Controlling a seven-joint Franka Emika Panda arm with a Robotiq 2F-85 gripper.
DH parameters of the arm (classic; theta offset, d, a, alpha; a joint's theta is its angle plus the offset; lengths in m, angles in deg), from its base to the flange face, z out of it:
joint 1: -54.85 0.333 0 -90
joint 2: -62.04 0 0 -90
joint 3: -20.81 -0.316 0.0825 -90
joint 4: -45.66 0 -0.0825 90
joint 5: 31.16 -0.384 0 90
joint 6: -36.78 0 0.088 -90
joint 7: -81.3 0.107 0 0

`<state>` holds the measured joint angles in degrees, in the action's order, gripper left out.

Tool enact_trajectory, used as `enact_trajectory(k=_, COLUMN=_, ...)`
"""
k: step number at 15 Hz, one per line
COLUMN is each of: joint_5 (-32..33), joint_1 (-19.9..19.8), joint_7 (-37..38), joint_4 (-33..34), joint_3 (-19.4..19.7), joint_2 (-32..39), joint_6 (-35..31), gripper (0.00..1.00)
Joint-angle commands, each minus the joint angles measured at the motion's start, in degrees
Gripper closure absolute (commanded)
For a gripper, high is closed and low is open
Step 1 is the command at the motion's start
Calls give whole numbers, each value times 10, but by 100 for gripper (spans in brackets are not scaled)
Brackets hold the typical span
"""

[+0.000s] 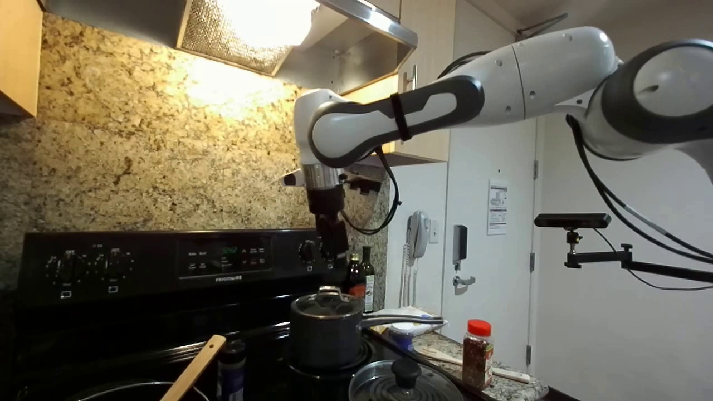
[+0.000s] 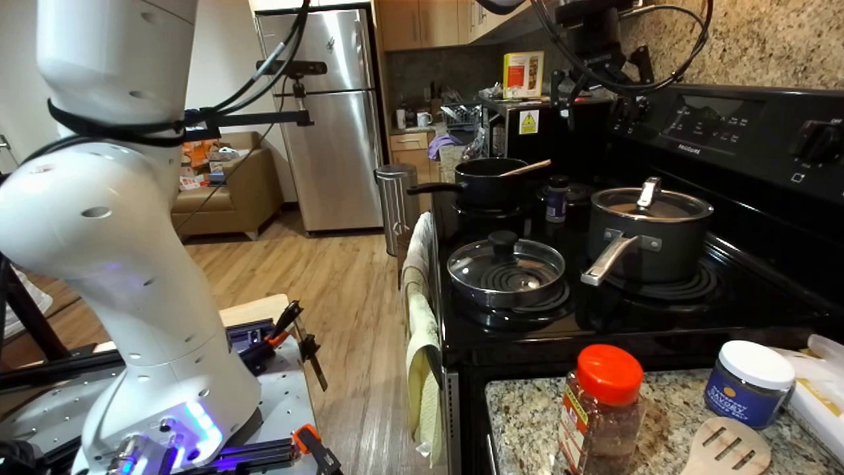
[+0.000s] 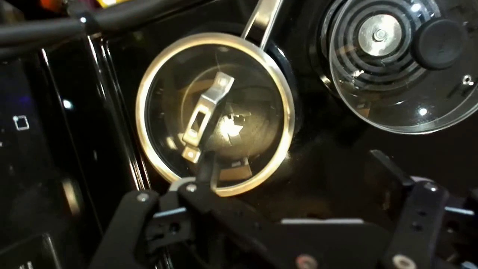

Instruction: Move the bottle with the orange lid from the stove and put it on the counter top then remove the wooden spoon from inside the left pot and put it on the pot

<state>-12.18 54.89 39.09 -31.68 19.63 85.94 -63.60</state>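
Orange-lidded bottle (image 2: 601, 410) is parked on the table (image 2: 524, 406), presumably to free the stove (image 2: 587, 330). Wooden spoon (image 2: 526, 168) propped in the dark pot (image 2: 488, 191), easily grabbed, probably. End effector (image 3: 292, 158) is spread wide, nothing held.

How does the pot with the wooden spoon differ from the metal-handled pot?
The spoon pot is uncovered, the wooden spoon poking past its rim; the metal-handled pot wears a glass lid. The spoon pot has a black handle; the metal-handled pot has a silvery handle. Both are dark and stand on the stove.
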Motion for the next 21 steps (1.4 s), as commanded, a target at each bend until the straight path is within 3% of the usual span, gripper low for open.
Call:
enact_trajectory(k=1, joint_5=4, joint_1=2, joint_7=-14, joint_4=9, joint_3=-2, joint_2=4, joint_6=5, gripper=0)
enact_trajectory(k=5, joint_5=6, joint_1=2, joint_7=-32, joint_4=18, joint_3=-2, joint_2=5, joint_6=12, gripper=0)
enact_trajectory(k=7, joint_5=5, joint_1=-6, joint_7=-109, joint_4=22, joint_3=-15, joint_2=11, joint_6=-38, gripper=0)
enact_trajectory(k=13, joint_5=-24, joint_1=2, joint_7=-258, joint_4=120, joint_3=-41, joint_2=91, joint_6=-72, gripper=0)
enact_trajectory(k=21, joint_5=-82, joint_1=38, joint_7=-451, joint_4=280, joint_3=-82, joint_2=223, joint_6=-25, gripper=0)
